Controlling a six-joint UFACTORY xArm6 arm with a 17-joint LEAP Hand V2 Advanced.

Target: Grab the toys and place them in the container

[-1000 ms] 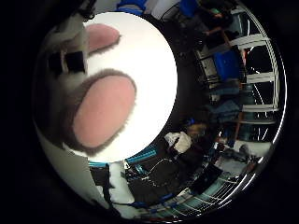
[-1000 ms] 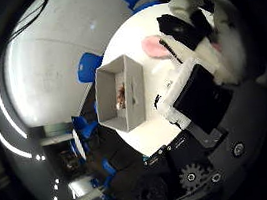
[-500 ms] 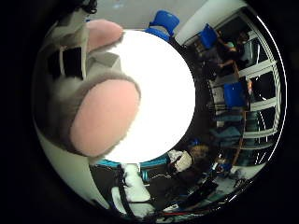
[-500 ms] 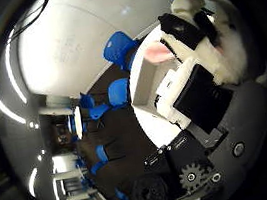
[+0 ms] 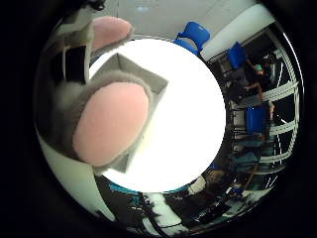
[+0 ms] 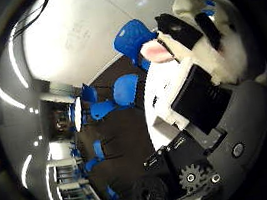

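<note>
A grey and white plush toy (image 5: pixel 104 119) with pink pads fills much of the little finger side palm view, close to the palm. My hand (image 6: pixel 199 95) is shut on it; black and white fingers (image 6: pixel 185 26) curl round the toy (image 6: pixel 156 48) in the thumb side palm view. A grey open box, the container (image 5: pixel 134 74), stands on the round white table (image 5: pixel 188 129), partly hidden behind the toy. Its inside is mostly hidden.
Blue chairs (image 6: pixel 126 86) stand on the dark floor beside the table (image 6: pixel 160 106). More blue chairs (image 5: pixel 195 35) and metal racks (image 5: pixel 267 99) lie beyond the table's far edge.
The hand and its cameras have swung with the toy still held. The container has come into the little finger side view and has mostly left the thumb side view.
</note>
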